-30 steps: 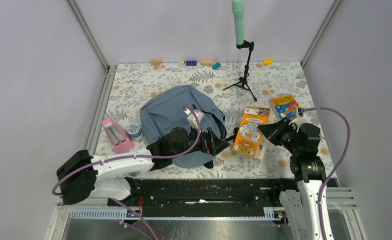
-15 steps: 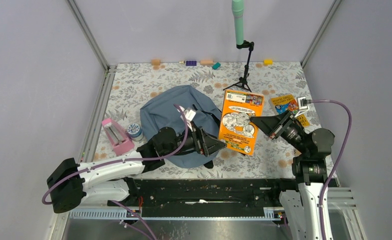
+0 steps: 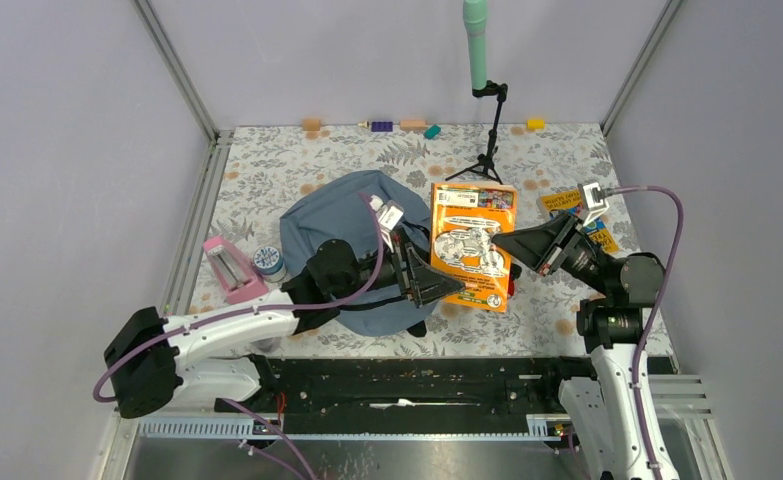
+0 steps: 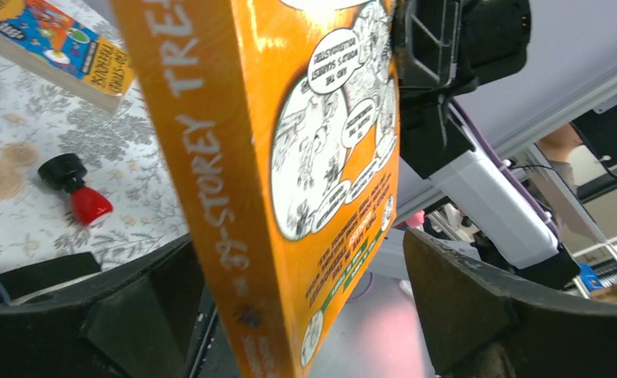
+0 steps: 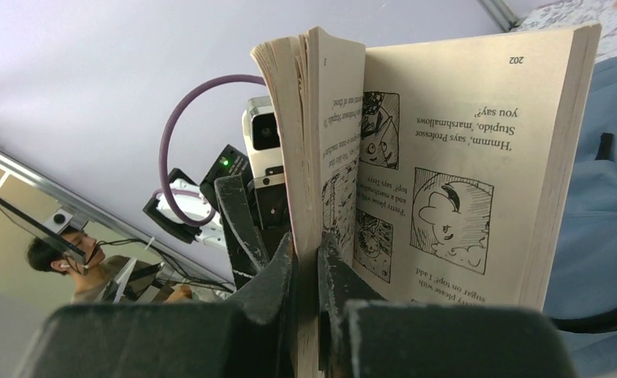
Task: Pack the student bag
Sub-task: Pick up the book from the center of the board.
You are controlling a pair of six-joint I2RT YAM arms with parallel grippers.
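Covered and out of view

The left arm (image 3: 237,325) and the orange book (image 3: 472,245) covered the near side of the student bag (image 3: 327,215) — its opening could not be seen; the second book (image 3: 559,200) lay partly behind the right gripper (image 3: 499,243), title unreadable.

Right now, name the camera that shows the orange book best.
The top external view: the whole orange book shows, cover up, pinched by the right gripper. The left wrist view shows only its spine and cover; the right wrist view, just open inner pages.
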